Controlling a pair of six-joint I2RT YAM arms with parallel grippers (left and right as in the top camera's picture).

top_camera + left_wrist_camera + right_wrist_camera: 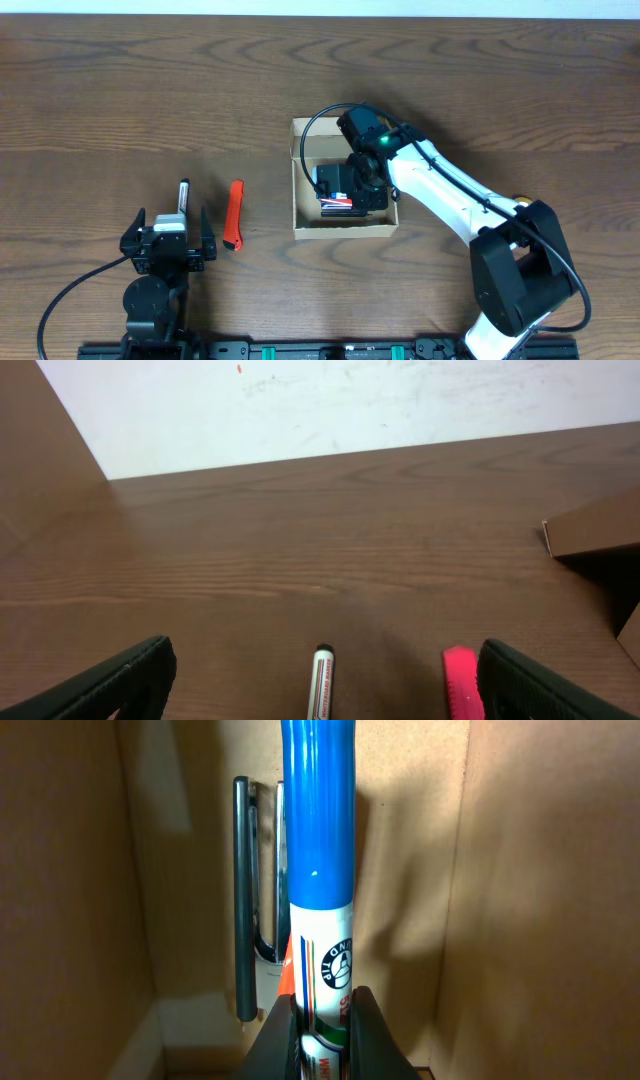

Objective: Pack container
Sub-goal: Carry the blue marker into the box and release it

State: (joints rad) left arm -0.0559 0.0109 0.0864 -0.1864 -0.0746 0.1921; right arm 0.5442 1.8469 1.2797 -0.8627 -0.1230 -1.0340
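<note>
The tan cardboard container (299,182) stands open at the table's middle. My right gripper (352,190) is down inside it, shut on a blue-capped whiteboard marker (318,870). The marker shows in the right wrist view between the box walls (520,900), beside a dark clip-like item (244,890) on the box floor. My left gripper (168,240) is open near the front left, held above the table. A black-tipped whiteboard marker (322,682) lies on the table beyond its fingers, and it also shows in the overhead view (183,193). A red utility knife (234,215) lies to its right, seen also in the left wrist view (461,682).
A corner of the container (590,525) shows at the right of the left wrist view. A pale wall (350,400) stands beyond the table's far edge. A small brass-coloured object (521,198) sits by the right arm's elbow.
</note>
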